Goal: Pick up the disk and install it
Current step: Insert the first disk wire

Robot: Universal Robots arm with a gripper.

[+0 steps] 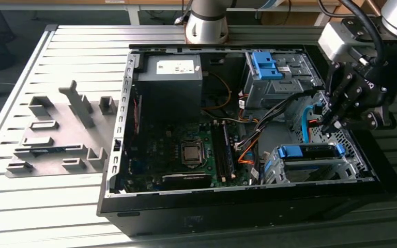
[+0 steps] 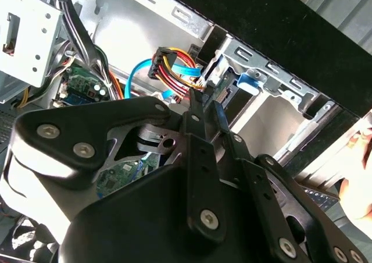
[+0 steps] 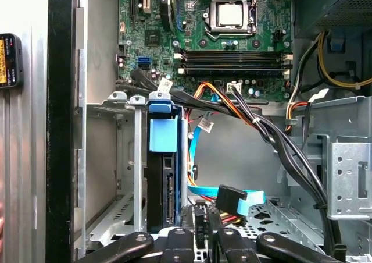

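1. Hovering over the open computer case (image 1: pixel 116 170), the gripper (image 1: pixel 333 121) hangs beside the drive cage (image 1: pixel 322 168) at the case's corner nearest the exterior view's right and bottom.
2. Whether the jaws are released or clenched cannot be told; in the second wrist view the gripper (image 2: pixel 200 109) has its tips down among coloured power wires (image 2: pixel 174 62) and a blue data cable (image 2: pixel 139 71), but nothing shows clearly between them.
3. The disk (image 1: pixel 309 151) sits already in the drive cage, its blue frame showing along the cage's top; in the first wrist view the disk (image 3: pixel 162 158) stands on edge in the slot, connector end facing the gripper.
4. A black connector on a blue cable (image 3: pixel 232 198) is up near the gripper's tips just beside the disk, apart from it.
5. The motherboard (image 1: pixel 178 150) fills the case's middle, with the dark power supply box (image 1: pixel 167 77) towards the far edge.
6. A grey fixture plate (image 1: pixel 60 134) rests on the slatted table (image 1: pixel 19 196), near the table's edge at the exterior view's left.
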